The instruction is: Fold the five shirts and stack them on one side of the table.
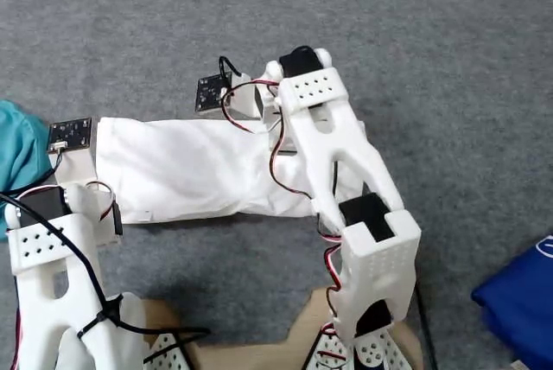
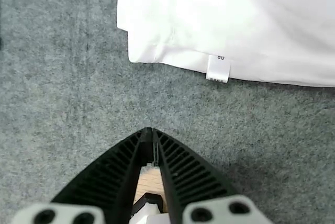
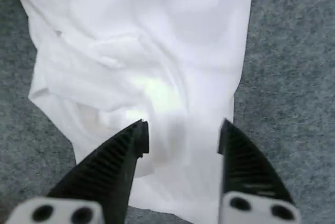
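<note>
- Lying folded into a long strip on the grey table cover (image 1: 449, 85), the white shirt (image 1: 186, 171) fills the middle.
- Right gripper (image 3: 182, 130) — fingers spread, grasping nothing — hangs over the white shirt.
- Left gripper (image 2: 152, 132), clenched empty, sits just beside the white shirt's edge, near its tag (image 2: 218, 69).
- Teal shirt (image 1: 19, 149) and blue shirt (image 1: 523, 296) — possibly folded — lie on opposite sides of the white shirt.
</note>
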Controlling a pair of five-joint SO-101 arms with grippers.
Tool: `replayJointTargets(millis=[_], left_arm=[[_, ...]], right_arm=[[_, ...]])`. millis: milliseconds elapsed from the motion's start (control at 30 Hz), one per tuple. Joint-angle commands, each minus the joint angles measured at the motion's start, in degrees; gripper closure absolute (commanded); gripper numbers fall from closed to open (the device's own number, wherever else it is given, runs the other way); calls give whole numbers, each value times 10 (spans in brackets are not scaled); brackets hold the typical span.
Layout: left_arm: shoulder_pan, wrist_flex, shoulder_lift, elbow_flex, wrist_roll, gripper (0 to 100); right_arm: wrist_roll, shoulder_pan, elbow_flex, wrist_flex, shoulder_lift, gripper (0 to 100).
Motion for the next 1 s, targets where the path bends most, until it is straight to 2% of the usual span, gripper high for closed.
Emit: replayJointTargets(millis=[0, 167, 300, 633, 967], left_arm=[[-4, 4, -7, -3, 1, 981], [-5, 4, -7, -3, 1, 981], [-5, 4, -7, -3, 1, 981], [-5, 2, -10, 10, 1, 981], [-4, 2, -10, 10, 2, 981]], right_arm=[[8, 9, -27, 28, -43, 676], [11, 9, -3, 75, -112, 708], [15, 4, 95, 76, -179, 765], [24, -35, 490, -98, -397, 782], [4, -52, 543, -158, -405, 781]])
